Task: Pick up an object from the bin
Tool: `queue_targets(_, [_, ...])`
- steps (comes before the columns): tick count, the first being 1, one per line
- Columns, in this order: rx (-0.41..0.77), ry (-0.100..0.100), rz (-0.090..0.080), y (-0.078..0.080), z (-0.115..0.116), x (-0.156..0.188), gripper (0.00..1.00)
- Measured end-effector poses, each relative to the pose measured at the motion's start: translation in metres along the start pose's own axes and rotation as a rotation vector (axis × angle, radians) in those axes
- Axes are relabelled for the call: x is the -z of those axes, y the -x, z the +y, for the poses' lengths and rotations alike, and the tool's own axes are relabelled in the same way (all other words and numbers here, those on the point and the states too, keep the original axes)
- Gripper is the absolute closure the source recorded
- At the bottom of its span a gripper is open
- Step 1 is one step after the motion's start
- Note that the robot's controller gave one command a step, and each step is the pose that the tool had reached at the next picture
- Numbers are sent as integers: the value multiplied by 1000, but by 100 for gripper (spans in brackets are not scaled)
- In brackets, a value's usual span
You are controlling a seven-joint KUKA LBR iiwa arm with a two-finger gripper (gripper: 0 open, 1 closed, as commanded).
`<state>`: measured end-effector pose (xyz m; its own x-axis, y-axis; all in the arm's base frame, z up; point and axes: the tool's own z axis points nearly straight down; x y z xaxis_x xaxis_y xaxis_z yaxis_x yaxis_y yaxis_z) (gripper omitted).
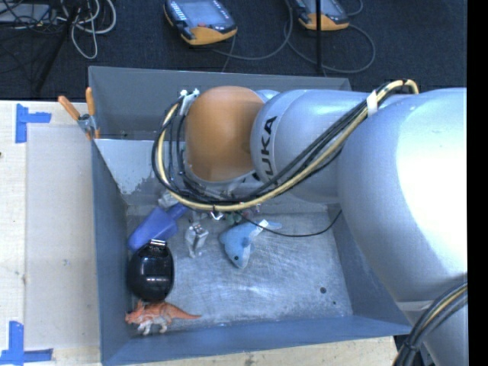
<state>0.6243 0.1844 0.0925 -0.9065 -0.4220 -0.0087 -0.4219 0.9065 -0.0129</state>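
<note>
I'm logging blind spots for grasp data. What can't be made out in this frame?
All in the camera view:
the gripper: upper part hidden under the orange-covered wrist.
the blue toy fish: rear end crossed by a thin black cable.
the blue object left of the gripper: kind unclear, upper end under the cables.
the bin: back and right of its floor covered by the arm.

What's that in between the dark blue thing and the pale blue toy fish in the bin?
The robot's gripper, over the grey bin floor; in the camera view the dark blue thing lies left of it and the toy fish right.
</note>
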Motion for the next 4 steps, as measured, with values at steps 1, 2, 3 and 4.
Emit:
queue_targets(1, [-67, 15, -7, -7, -14, -16, 100])
queue_targets(2, [-68, 14, -6, -7, -15, -17, 100])
queue_targets(3, [-69, 12, 2, -5, -15, 36, 100])
queue_targets(4, [-73, 12, 3, -6, -16, 16, 100])
